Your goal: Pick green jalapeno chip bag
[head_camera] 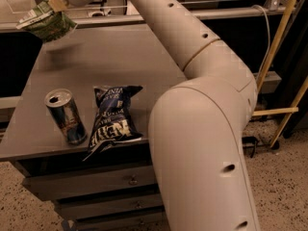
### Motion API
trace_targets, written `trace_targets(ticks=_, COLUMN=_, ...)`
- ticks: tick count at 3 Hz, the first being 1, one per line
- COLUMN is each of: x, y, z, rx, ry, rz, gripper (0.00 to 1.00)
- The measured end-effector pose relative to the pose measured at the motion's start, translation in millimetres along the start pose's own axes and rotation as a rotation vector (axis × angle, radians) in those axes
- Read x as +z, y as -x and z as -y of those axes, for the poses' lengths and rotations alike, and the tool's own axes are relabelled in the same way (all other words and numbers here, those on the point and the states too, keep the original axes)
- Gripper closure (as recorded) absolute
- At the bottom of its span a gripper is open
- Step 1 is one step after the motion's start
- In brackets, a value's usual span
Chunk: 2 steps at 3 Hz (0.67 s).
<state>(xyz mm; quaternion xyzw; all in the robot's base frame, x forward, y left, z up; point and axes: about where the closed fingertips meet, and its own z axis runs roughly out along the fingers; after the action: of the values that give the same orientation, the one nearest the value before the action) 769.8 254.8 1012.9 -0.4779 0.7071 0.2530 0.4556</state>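
**Camera view: single arm over grey cabinet top.** Landmark for all positions: drink can, upright, silver-blue, tab end up, near front-left corner of top.

**Gripper:** well behind can and much higher, at top-left of view. Pinched closed on upper edge of green jalapeno chip bag. One tan fingertip visible against the bag's top seam; rest of pincer hidden by wrist and frame edge.

**Green jalapeno chip bag:** hanging from gripper, in air, well behind can and slightly to its left. Clear of cabinet top, no contact w/ any surface. Tilted, w/ white label panel toward upper left and crinkled green body toward lower right. Faint shadow on top, between bag and can.

**Dark blue chip bag:** flat on top, just right of can. Very close at the base; contact vs. small gap not discernible. White lettering face-up. Lower corner past front edge of top.

**Arm:** cream, running from gripper diagonally down and to right of can. Large rounded link filling foreground right of can, beyond dark blue bag.

**Other:** drawers directly below can, in cabinet front. Speckled floor lower and far right of can. Yellow pole far right of can, leaning, in bkgd.
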Motion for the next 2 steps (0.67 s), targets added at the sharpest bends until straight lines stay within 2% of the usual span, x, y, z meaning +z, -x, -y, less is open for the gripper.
trace_targets(ticks=1, x=-38, y=15, z=3, rx=0.009, ry=-0.051, rz=0.046, gripper=1.0)
trace_targets(ticks=2, x=-69, y=15, z=3, rx=0.025, ry=-0.095, rz=0.075, gripper=1.0)
